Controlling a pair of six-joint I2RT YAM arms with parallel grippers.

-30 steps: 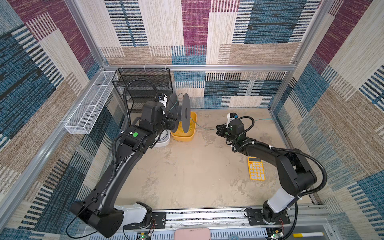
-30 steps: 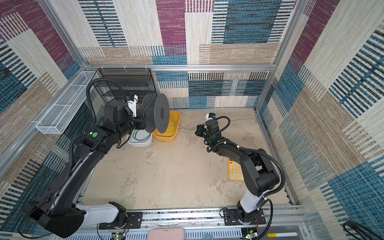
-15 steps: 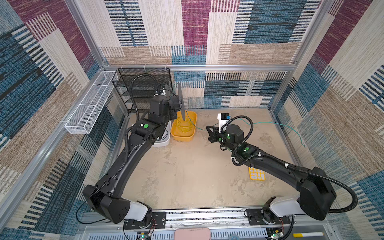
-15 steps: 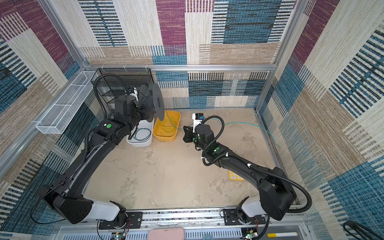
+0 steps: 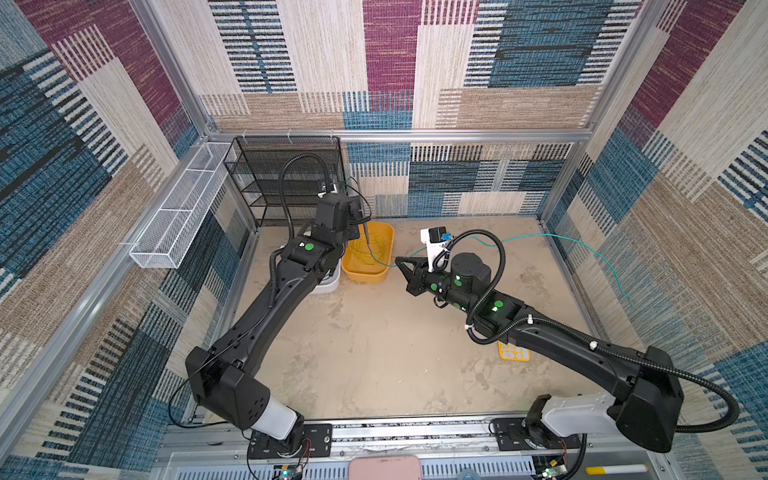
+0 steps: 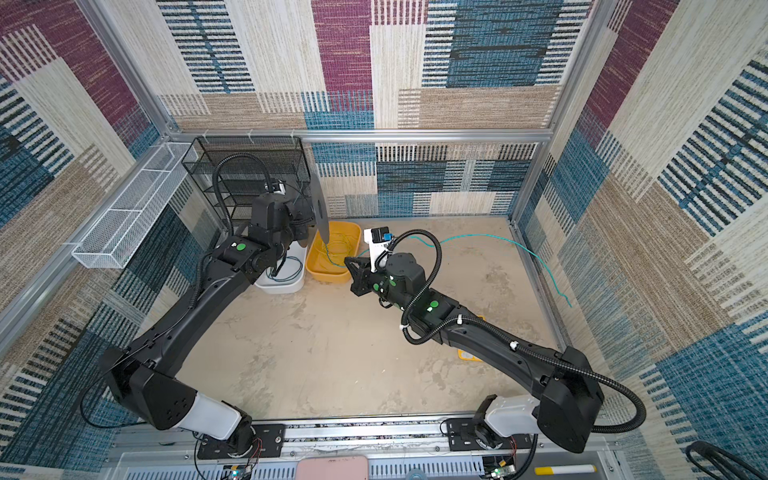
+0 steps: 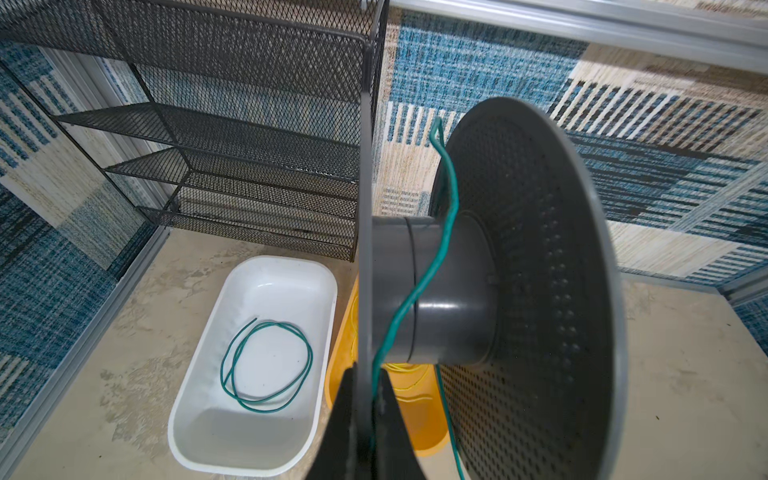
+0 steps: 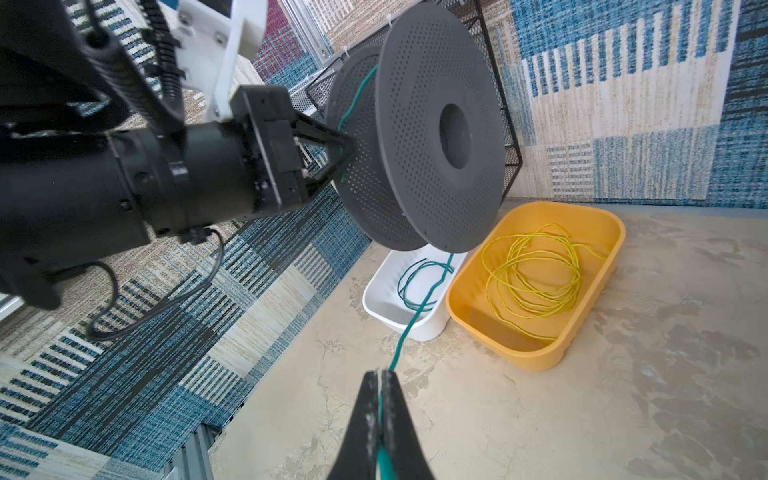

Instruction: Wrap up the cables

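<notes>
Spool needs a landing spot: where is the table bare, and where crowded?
Bare: the table at middle and front, between the left arm and right arm. Crowded: back left, with white bin, yellow bin and mesh rack; the teal cable crosses the back right.

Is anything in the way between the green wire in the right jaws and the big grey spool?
No, nothing visible does. The teal cable runs free through the air from the right arm's jaws up to the grey spool, which the left arm's jaws hold. The white tub and yellow tub sit lower.
</notes>
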